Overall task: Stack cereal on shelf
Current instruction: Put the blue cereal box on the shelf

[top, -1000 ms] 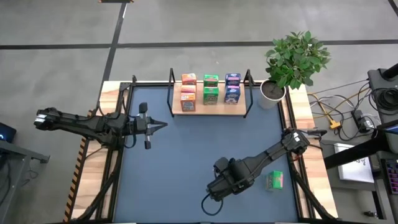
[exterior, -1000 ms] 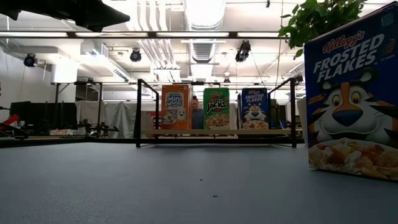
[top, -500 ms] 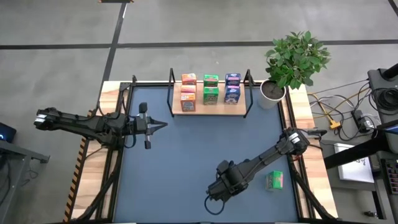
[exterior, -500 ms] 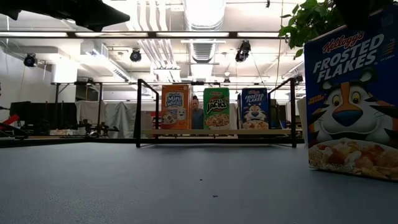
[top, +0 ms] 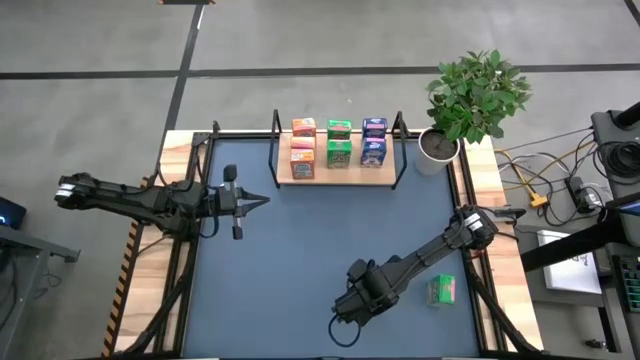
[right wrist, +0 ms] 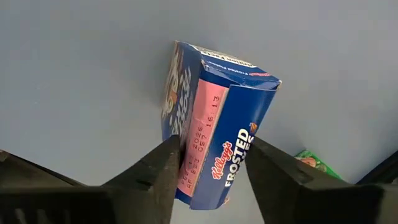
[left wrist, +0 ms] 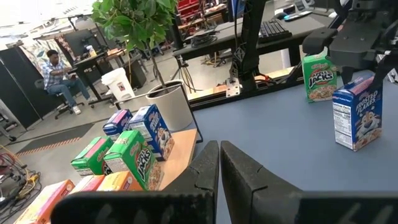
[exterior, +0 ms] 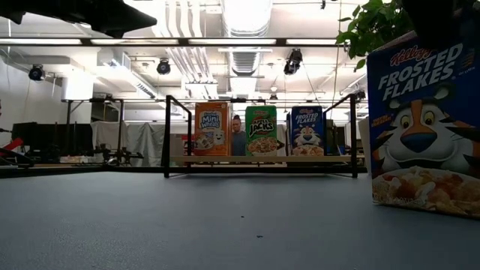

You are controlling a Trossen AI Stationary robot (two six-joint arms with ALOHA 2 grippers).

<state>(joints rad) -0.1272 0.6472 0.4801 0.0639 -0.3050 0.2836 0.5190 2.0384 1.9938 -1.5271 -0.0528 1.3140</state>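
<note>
A blue Frosted Flakes cereal box (right wrist: 217, 118) stands upright on the blue table near its front, also seen in the low view (exterior: 424, 127). My right gripper (right wrist: 214, 171) reaches down over its top and is shut on it. A green cereal box (top: 442, 290) lies on the table to the right. The shelf (top: 340, 178) stands at the far edge, with orange (top: 303, 148), green (top: 339, 142) and blue (top: 374, 142) boxes standing in rows on its wooden board. My left gripper (top: 262, 201) hangs shut over the table's left part. My right gripper pinches the blue box's top end (right wrist: 193, 180) between its two fingers, one on each broad face. The fingers (right wrist: 165, 174) come from above, pointing down. The box stands upright with its bottom on the table.
A potted plant (top: 470, 100) stands at the table's far right corner beside the shelf. The shelf's black posts (exterior: 166, 135) rise above its board. Bare blue table lies between the shelf and the right gripper. A person (left wrist: 59, 71) sits in the room beyond.
My right gripper has come down onto the blue box's top. The box's upper part has shifted slightly in the low view while its bottom stays on the table.
</note>
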